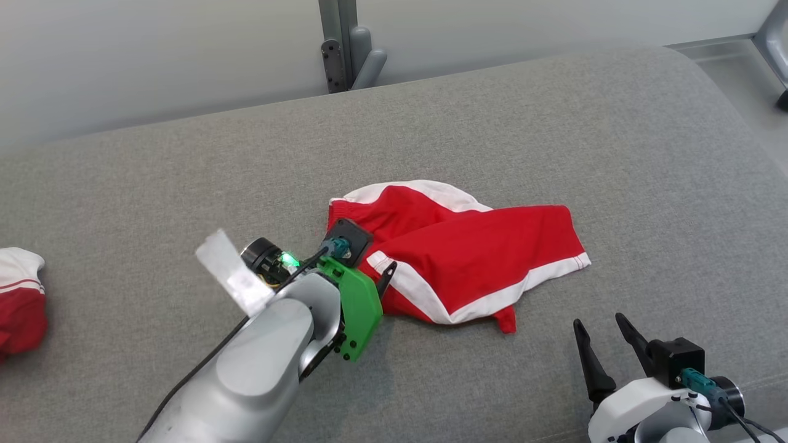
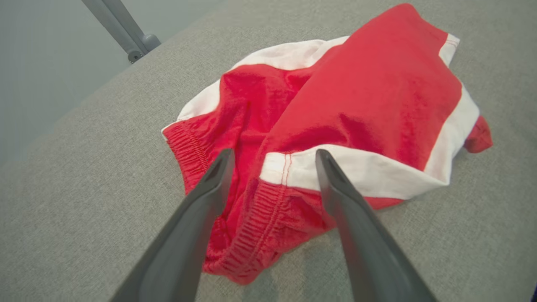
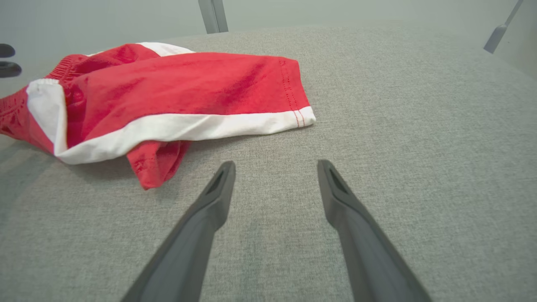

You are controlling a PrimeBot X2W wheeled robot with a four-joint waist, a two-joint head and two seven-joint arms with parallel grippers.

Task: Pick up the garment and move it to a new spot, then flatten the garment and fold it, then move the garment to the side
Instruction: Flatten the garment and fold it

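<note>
In your head view the garment (image 1: pixel 468 252), red shorts with white trim, lies crumpled on the grey fabric surface (image 1: pixel 554 123), just right of centre. Its elastic waistband is at the left end, a white-banded leg hem points right, and a small red flap sticks out at the lower edge.

Your left gripper (image 2: pixel 272 157) is at the garment's left end, by the waistband. In the left wrist view its two fingers stand wide apart, one tip over red cloth and the other over a white band. Nothing is pinched between them, and you cannot tell whether the tips touch the cloth. In the head view a green bracket (image 1: pixel 360 307) on that wrist hides most of the fingers.

Your right gripper (image 1: pixel 598 321) sits at the lower right of the head view, apart from the garment and below its lower right edge. Its fingers are spread wide and hold nothing. In the right wrist view they point over bare fabric, with the garment in the upper left.

A second red and white cloth (image 1: pixel 18 295) lies at the far left edge of the head view, well apart. A grey post (image 1: pixel 345 46) stands behind the surface at top centre.
</note>
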